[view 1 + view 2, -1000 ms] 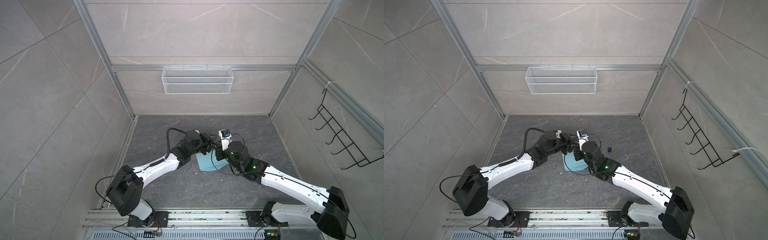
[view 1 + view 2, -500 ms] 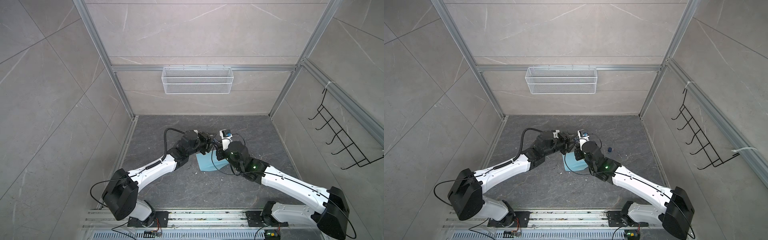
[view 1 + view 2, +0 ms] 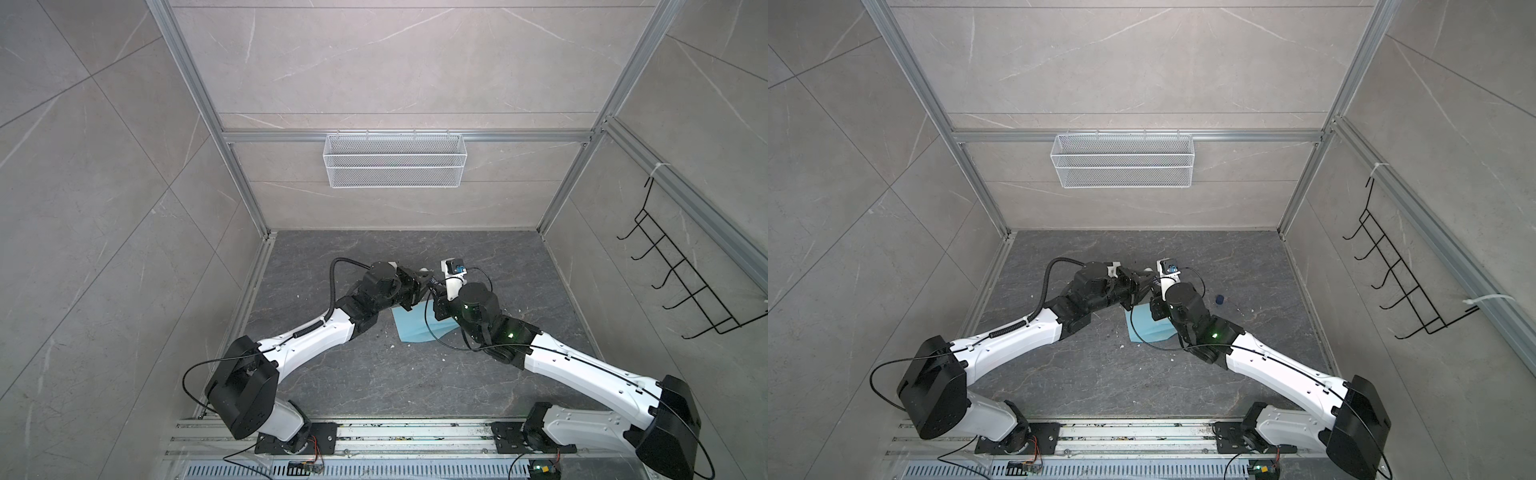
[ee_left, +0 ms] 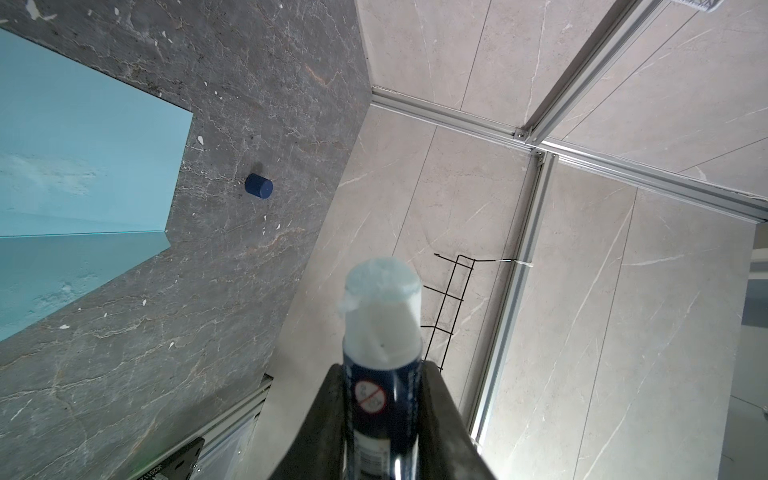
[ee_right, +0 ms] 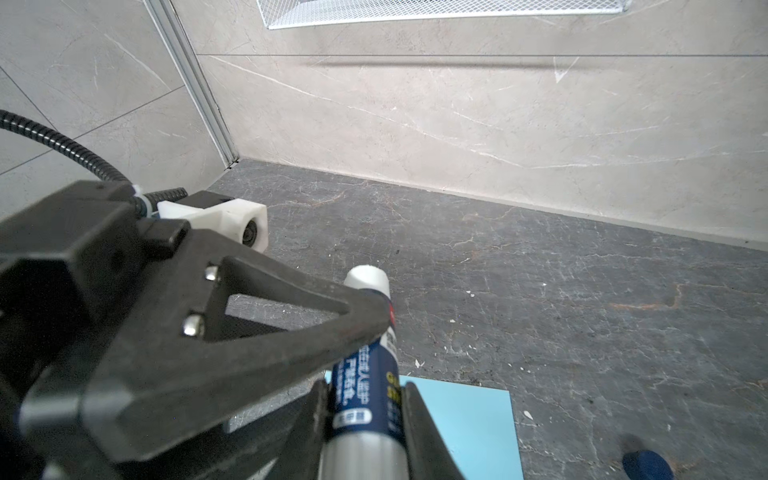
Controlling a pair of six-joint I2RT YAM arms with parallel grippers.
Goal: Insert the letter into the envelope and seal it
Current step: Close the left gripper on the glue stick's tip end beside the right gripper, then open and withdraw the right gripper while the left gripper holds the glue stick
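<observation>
a lab's robot test booth: pale stone-look wall panels [image 3: 395, 62] in bare aluminium framing [image 3: 395, 136] enclose a dark worktop [image 3: 415, 374]. a left arm [image 3: 307, 336] and a right arm [image 3: 582, 365] stand on a slotted rail [image 3: 415, 432] in front, with a wire basket [image 3: 395, 166] and hook rack [image 3: 681, 282] on the walls.

left end effector [image 4: 382, 376] — clamped on glue stick [image 4: 382, 316] | right end effector [image 5: 365, 392] — clamped, same stick | arms reach inward, meeting

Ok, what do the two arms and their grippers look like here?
Both are white shells with black joint housings. The left arm carries a black corrugated hose; the right arm has thin black wires and a green light. The fingers are black open triangular frames with silver screws.
</observation>
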